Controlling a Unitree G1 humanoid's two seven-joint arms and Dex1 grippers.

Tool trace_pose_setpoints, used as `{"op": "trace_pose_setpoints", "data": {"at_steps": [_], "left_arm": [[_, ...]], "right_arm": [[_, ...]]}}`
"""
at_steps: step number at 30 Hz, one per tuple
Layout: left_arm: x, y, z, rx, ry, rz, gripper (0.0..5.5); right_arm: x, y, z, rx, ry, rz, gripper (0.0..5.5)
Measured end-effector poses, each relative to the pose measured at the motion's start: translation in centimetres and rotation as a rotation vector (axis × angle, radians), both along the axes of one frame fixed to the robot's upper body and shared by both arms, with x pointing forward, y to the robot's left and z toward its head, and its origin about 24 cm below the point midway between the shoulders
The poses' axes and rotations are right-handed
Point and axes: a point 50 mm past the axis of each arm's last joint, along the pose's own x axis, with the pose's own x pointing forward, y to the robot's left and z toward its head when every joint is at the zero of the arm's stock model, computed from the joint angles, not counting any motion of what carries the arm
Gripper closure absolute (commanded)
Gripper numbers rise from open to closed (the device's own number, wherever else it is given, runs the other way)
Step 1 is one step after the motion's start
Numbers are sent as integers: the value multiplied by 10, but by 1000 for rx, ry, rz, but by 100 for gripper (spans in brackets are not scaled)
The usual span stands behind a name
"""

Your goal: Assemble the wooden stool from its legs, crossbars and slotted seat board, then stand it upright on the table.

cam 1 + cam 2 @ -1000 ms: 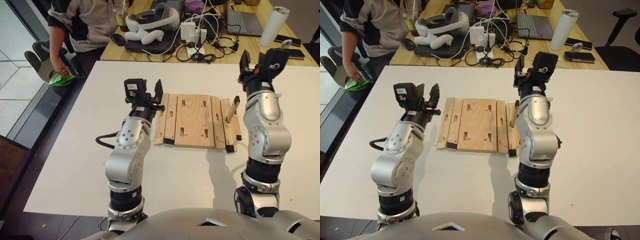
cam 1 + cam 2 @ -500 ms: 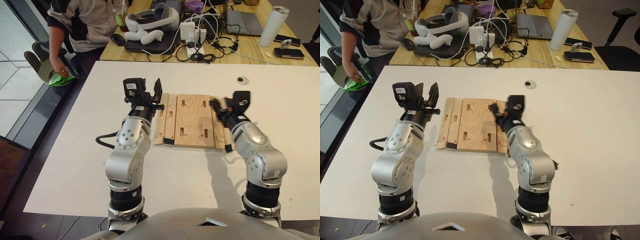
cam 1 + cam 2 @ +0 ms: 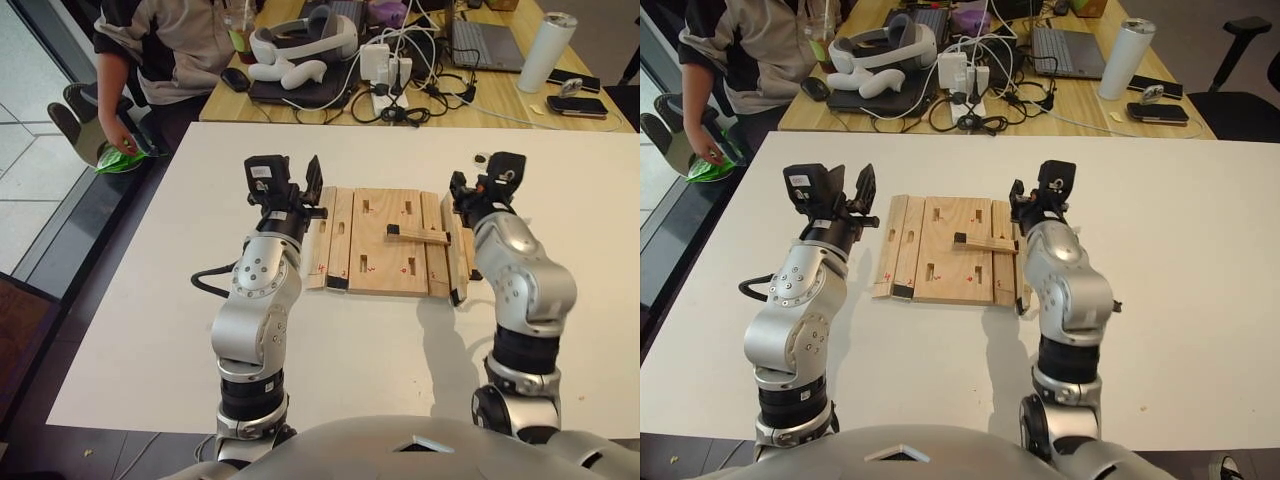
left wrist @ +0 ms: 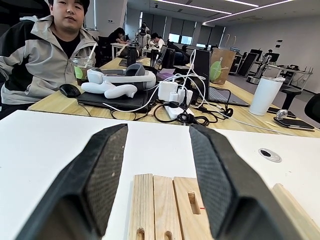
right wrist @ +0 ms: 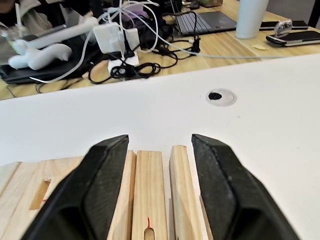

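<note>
The slotted seat board (image 3: 375, 240) lies flat mid-table with wooden legs (image 3: 330, 240) alongside its left edge and more legs (image 3: 447, 250) on its right. A short crossbar (image 3: 418, 236) with a dark end lies loose across the board's right half. My left gripper (image 3: 298, 190) hovers open over the far end of the left legs (image 4: 152, 205), holding nothing. At the far end of the right legs (image 5: 149, 190) my right gripper (image 3: 478, 185) is open and holds nothing, its fingers (image 5: 105, 195) well above them.
The white table (image 3: 150, 300) has free room on all sides of the wood. A cable grommet (image 5: 220, 96) sits just beyond the right gripper. Behind stands a wooden desk (image 3: 300, 105) with a headset, cables, laptop and tumbler (image 3: 545, 50). A person sits at far left.
My right arm dropped from its raised pose, swept low over the board's right side and drew back. The crossbar, earlier tilted up by the right legs, now lies across the board. Left arm unmoved.
</note>
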Motion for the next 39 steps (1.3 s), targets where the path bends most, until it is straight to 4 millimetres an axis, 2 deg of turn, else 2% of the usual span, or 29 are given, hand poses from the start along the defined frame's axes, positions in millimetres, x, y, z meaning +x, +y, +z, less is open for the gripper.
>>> {"op": "trace_pose_setpoints", "data": {"at_steps": [3,7,15,28,30,34,39], "left_arm": [[1,-2,0,1,-2,-5,323],[5,-3,3,0,-13,-3,323],[5,-4,4,-2,-21,4,323],[5,-7,4,0,-23,-9,323],[6,-8,4,0,-24,-10,323],[6,-8,5,0,-26,-11,323],[6,-8,4,0,-27,-12,323]], "right_arm": [[21,8,-6,-8,185,-64,317],[33,-9,-22,10,428,-208,317],[36,-20,-25,89,589,-264,317],[40,-22,-28,123,610,-214,511],[41,-21,-27,109,600,-192,511],[39,-16,-29,44,563,-103,456],[38,-12,-31,46,541,-39,383]]}}
